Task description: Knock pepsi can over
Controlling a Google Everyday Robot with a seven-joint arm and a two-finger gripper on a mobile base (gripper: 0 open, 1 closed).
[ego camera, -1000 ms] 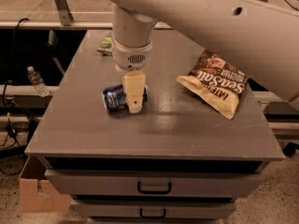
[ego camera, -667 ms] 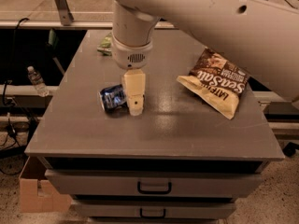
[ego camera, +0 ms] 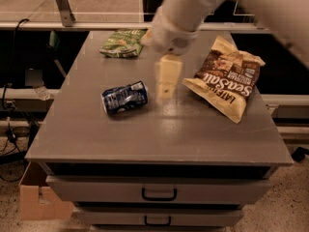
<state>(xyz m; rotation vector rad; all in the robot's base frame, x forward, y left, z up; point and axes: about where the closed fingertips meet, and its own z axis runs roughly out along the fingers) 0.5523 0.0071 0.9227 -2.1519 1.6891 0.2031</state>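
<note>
The pepsi can point(ego camera: 124, 97), dark blue with light markings, lies on its side on the grey cabinet top point(ego camera: 145, 139), left of centre, its silver end pointing right. My gripper point(ego camera: 166, 79), cream-coloured under a white wrist, hangs just right of the can and a little above the surface, apart from it. It holds nothing that I can see.
A brown sea-salt chip bag point(ego camera: 226, 79) lies at the right. A green chip bag point(ego camera: 121, 43) lies at the back left. Drawers with handles point(ego camera: 159, 195) front the cabinet. A cardboard box point(ego camera: 38, 202) sits on the floor at the lower left.
The gripper has lifted and moved right, away from the can. The can lies on its side now with its whole length showing. The view itself has not shifted.
</note>
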